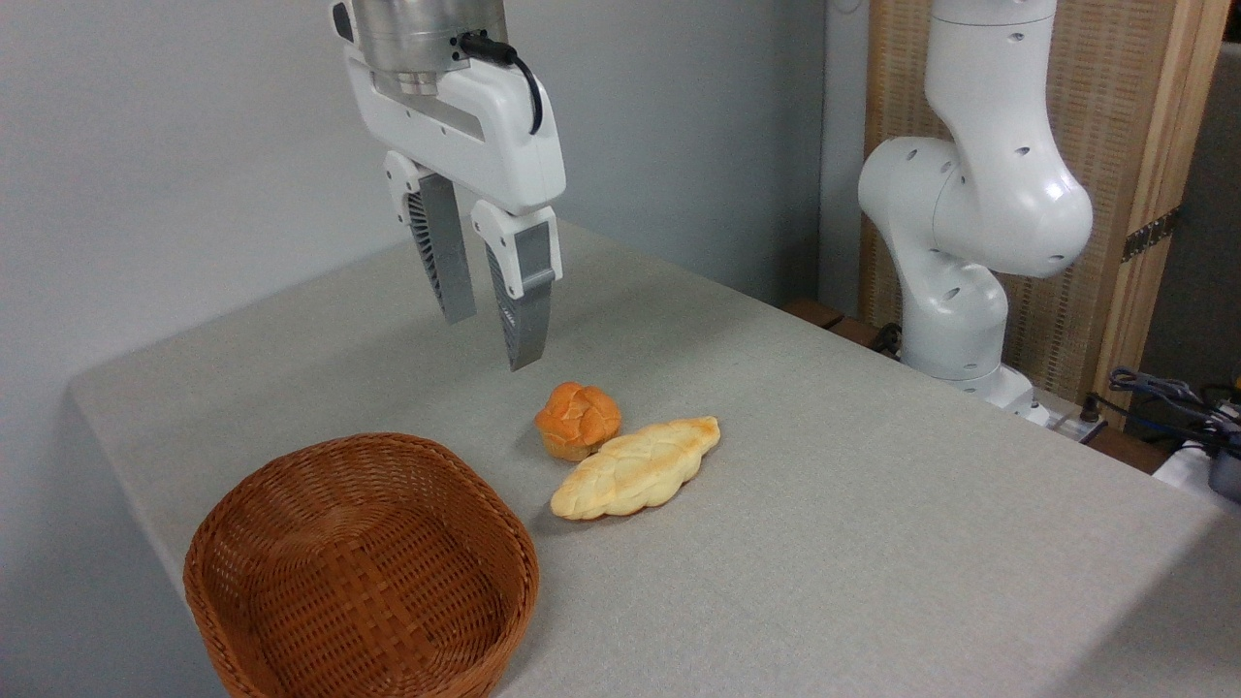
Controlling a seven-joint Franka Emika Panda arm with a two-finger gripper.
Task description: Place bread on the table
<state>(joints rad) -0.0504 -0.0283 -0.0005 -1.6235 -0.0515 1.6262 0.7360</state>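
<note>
end effector (490, 334): raised clear of bench (873, 504), fingers spread, nothing between them | bread (635, 468): braided loaf flat on bench mid-surface, outside basket | round bun (577, 419): touching loaf's far-left side | wicker basket (361, 572): near-left corner, just beside loaf | arm base (955, 281): far edge

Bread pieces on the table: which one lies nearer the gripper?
The small round orange bun, almost under the open gripper; the long braided golden loaf lies farther forward.

golden plaited bread (637, 467), brown woven basket (361, 574)
</note>
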